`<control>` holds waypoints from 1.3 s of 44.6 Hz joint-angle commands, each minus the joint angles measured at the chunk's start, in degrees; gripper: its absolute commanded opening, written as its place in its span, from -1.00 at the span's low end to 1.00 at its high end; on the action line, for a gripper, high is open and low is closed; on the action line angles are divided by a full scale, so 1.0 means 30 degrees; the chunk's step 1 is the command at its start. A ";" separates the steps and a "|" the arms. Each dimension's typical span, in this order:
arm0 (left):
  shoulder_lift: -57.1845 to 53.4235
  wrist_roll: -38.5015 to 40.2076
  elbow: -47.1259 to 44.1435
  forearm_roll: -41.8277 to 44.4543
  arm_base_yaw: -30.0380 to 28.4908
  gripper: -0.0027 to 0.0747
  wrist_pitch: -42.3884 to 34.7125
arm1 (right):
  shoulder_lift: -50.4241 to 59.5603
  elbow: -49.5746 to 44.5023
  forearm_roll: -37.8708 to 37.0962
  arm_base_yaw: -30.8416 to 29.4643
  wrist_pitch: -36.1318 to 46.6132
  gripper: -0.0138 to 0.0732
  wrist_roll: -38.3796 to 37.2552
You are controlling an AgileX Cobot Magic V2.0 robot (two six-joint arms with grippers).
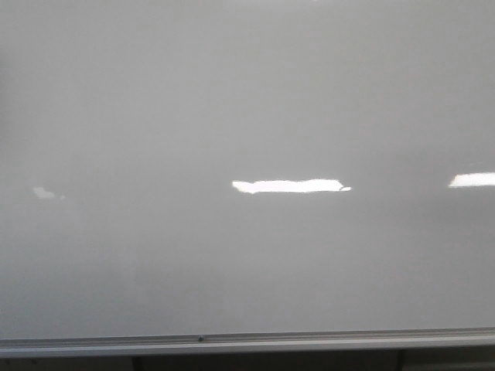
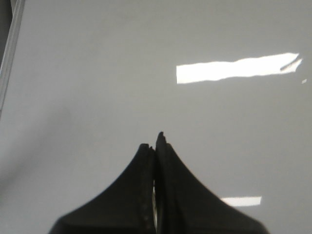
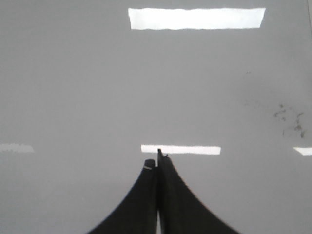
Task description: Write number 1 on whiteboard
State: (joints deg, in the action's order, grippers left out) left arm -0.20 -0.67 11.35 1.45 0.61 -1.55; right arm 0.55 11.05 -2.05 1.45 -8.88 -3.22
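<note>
The whiteboard (image 1: 232, 116) is a glossy pale grey board that fills the front view, with a silver rail (image 1: 232, 341) along its bottom edge. No black stroke of a number 1 shows in any view. Neither gripper appears in the front view. In the left wrist view my left gripper (image 2: 156, 142) is shut, black fingers pressed together with nothing visible between them, pointing at the board (image 2: 97, 73). In the right wrist view my right gripper (image 3: 156, 160) is also shut and empty-looking, facing the board (image 3: 73, 87). No marker is in view.
Bright white light reflections (image 1: 288, 185) lie across the board. The board's metal frame edge (image 2: 9, 53) shows in the left wrist view. Faint dark smudges (image 3: 290, 118) mark the board in the right wrist view. A dark strip (image 1: 232, 363) lies below the rail.
</note>
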 commanded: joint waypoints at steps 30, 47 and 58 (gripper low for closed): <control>0.8120 0.0113 1.0563 0.0877 0.0143 -0.98 1.0031 | -0.9527 0.9834 -0.0530 -0.0108 -0.9439 -0.84 0.0087; 0.8522 0.0113 0.9357 0.0831 0.0143 -0.98 1.0108 | -1.2524 0.9620 -0.0530 -0.0108 -0.9623 -0.84 0.0103; 0.9370 0.0113 0.9359 0.0523 0.0143 -0.21 1.0824 | -1.2743 0.9625 -0.0530 -0.0108 -0.9759 -0.20 0.0776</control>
State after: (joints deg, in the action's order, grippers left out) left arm 26.31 -0.67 37.96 3.79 0.61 34.81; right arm -37.40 38.38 -2.76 1.45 -41.35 -2.42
